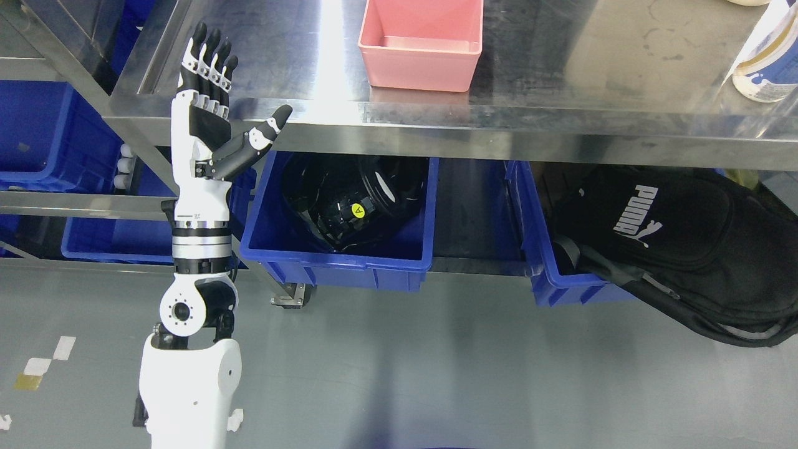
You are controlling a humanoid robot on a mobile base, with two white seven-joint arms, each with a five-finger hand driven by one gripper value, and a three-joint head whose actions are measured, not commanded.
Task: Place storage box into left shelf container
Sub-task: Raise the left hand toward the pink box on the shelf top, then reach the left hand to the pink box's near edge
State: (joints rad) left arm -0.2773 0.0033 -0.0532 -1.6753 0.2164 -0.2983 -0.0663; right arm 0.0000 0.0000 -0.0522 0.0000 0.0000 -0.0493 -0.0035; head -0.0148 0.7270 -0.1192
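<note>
The left hand [209, 118] stands upright at the front edge of the steel table [561, 87], fingers straight, thumb splayed, holding nothing. The pink storage box [423, 47] sits on the tabletop, up and well to its right. Just right of the wrist, below the table, is a blue bin [336, 262].

Single head view, steeply downward over steel table [436, 118] edge and floor [399, 374].

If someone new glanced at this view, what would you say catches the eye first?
Probably the white and black left hand, raised with fingers spread, holding nothing, at the left end of the steel table. Next the pink storage box, on the tabletop, then the blue bins beneath, one holding black gear.
</note>
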